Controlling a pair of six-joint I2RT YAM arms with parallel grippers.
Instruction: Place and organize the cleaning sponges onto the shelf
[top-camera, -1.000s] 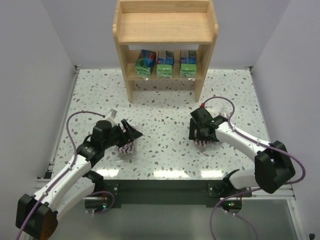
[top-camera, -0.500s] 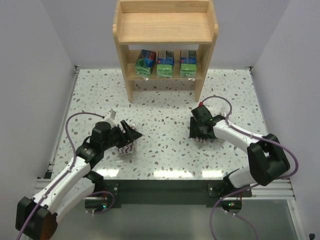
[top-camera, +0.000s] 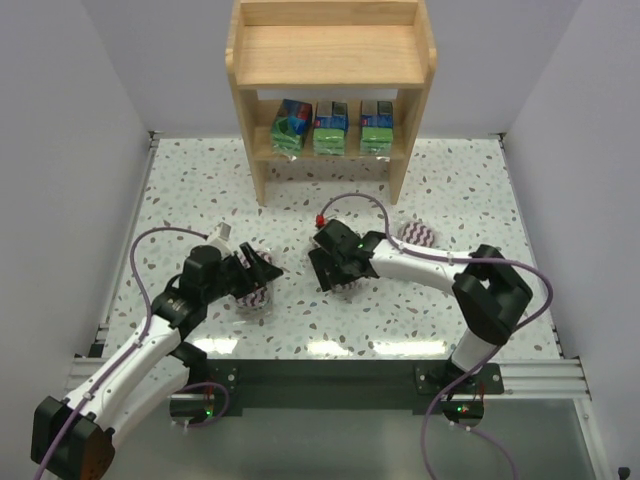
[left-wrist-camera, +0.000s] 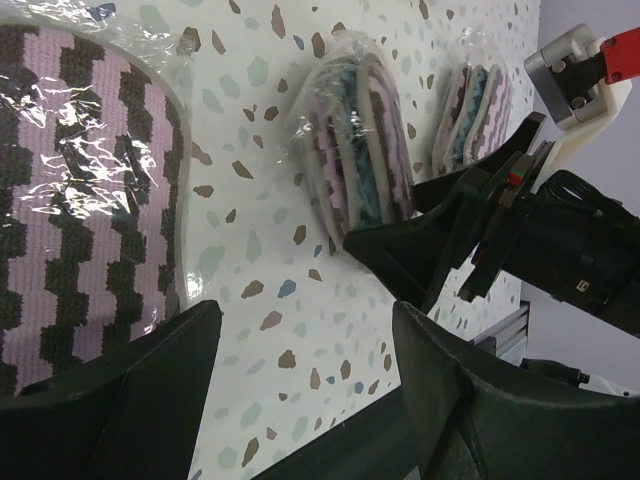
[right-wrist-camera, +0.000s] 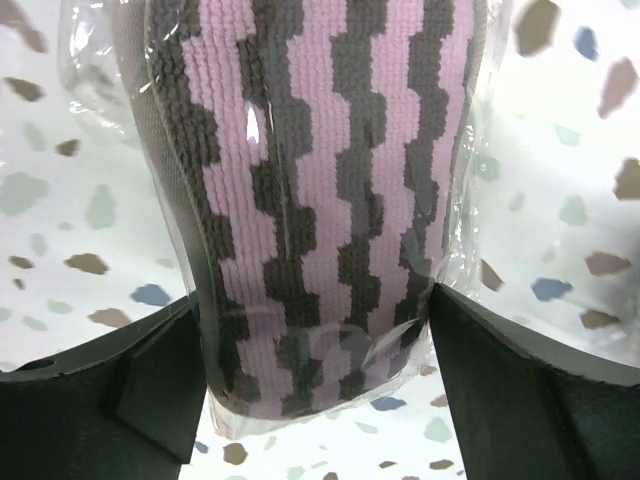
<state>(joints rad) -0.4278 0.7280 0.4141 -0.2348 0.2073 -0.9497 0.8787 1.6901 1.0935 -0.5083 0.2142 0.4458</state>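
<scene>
The wooden shelf (top-camera: 330, 50) stands at the back, with three green-and-blue sponge packs (top-camera: 330, 128) side by side on its lower tier. Three purple zigzag pads are on the table. One pad (top-camera: 250, 293) lies under my left gripper (top-camera: 262, 270), which is open and empty; it fills the left of the left wrist view (left-wrist-camera: 80, 190). My right gripper (top-camera: 335, 272) reaches to the table's middle, open around a second pad (right-wrist-camera: 320, 200), which stands on edge (left-wrist-camera: 360, 150). The third pad (top-camera: 418, 235) lies behind the right forearm.
The shelf's top tier (top-camera: 330, 75) is bare wood. The two grippers are close together near the table's middle, about a hand's width apart. Purple cables loop from both arms. White walls close in the speckled table (top-camera: 200, 190) on both sides.
My right gripper has swung left from the right side to the table's middle, moving its pad along. That uncovered the third pad behind it. The left gripper has barely moved.
</scene>
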